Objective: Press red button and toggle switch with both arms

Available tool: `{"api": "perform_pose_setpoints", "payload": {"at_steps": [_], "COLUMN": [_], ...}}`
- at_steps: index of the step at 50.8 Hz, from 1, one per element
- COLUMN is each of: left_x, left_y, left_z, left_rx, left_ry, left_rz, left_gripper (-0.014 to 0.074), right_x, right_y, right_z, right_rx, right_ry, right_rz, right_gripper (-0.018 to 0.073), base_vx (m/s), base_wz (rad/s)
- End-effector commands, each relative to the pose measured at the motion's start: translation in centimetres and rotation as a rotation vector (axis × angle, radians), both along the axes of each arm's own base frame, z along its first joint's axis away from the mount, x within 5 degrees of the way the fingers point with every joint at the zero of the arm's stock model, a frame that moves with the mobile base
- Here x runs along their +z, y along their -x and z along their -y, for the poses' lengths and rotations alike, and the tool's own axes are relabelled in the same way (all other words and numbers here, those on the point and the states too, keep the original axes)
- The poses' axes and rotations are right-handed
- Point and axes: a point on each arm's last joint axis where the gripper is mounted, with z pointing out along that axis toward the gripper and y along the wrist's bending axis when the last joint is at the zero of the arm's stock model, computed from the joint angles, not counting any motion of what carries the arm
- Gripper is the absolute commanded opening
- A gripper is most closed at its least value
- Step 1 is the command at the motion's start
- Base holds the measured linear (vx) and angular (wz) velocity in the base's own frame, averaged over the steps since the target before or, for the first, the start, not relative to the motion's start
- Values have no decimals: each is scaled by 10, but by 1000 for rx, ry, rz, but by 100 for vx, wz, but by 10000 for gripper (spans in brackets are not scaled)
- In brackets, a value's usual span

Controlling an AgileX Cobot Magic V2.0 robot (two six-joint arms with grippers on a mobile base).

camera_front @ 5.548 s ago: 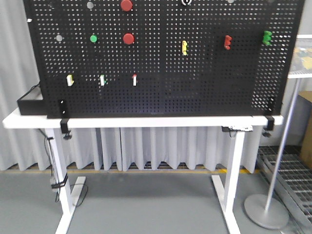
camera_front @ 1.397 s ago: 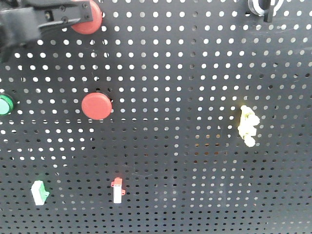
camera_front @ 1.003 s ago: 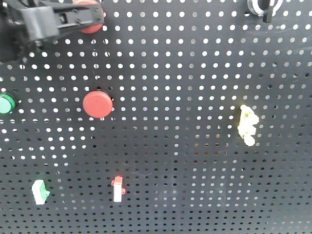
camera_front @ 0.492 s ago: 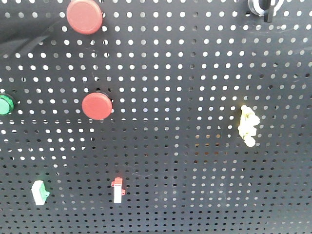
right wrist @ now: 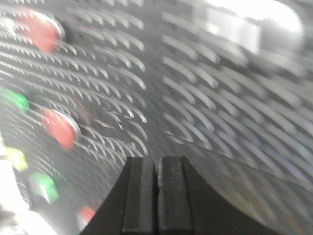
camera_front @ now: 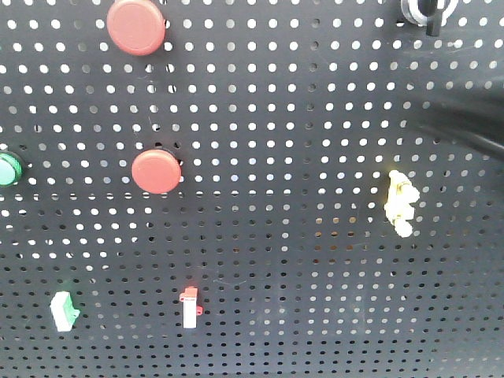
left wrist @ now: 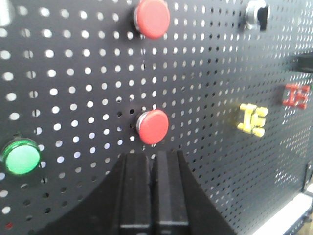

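Nearest the left wrist camera: left gripper (left wrist: 152, 156), its two black fingers (left wrist: 135, 186) pressed flat together with nothing between them. In that view the tips sit just below the lower red button (left wrist: 152, 126).

Right gripper (right wrist: 157, 160): fingers likewise clenched on nothing. That view is heavily smeared, and only red, green and yellow blobs and a bright silver shape can be made out past it.

Beyond both, black pegboard (camera_front: 299, 94), upright, filling the front view. Fittings on it:
- upper red button (camera_front: 136, 25), at the top left, directly above the lower one
- lower red button, left of centre, uncovered, no gripper on it in the front view
- green button (camera_front: 6, 168), at the left edge, level with the lower red button
- red-capped toggle switch (camera_front: 189, 308), white body, low on the board, below and slightly right of the lower red button
- green-and-white switch (camera_front: 63, 309), left of the toggle, same row
- yellow clip (camera_front: 400, 203), right of centre
- silver knob (camera_front: 425, 12), at the top right edge
- red clip (left wrist: 296, 95), right of the yellow clip, left wrist view only

Dark blurred streak (camera_front: 465, 122) at the right edge, above the yellow clip — cannot tell what it is.
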Motion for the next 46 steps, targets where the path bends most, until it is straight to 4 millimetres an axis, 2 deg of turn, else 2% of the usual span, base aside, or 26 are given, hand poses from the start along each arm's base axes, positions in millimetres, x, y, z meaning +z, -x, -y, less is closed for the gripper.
{"api": "perform_pose_setpoints", "payload": {"at_steps": [1,10,22,32,46], "left_x": [10,9,9,9,8], "left_y": [1,1,1,2,2], "left_z": [-3,-2,-2,-2,-1], "left_rx": [18,8,6,-2,-6], "left_ry": [64,59,66,67,64], "left_rz": [16,10,3,-5,-8], "left_gripper": [2,2,2,2,2], "right_x": [28,38,39,37,44], "right_y": [-6,-18,-20,-26,-12], "right_z": [3,2,3,15,30], "right_rx": [-61,-97,-116,-204,-273], "right_ry": [-82,-93,-91,-73,-38], "right_rz": [90,111,129,108,150], "right_gripper": [-3,-3,-3,-3,-3], "base_vx": [0,0,0,0,0], "base_wz": [0,0,0,0,0]}}
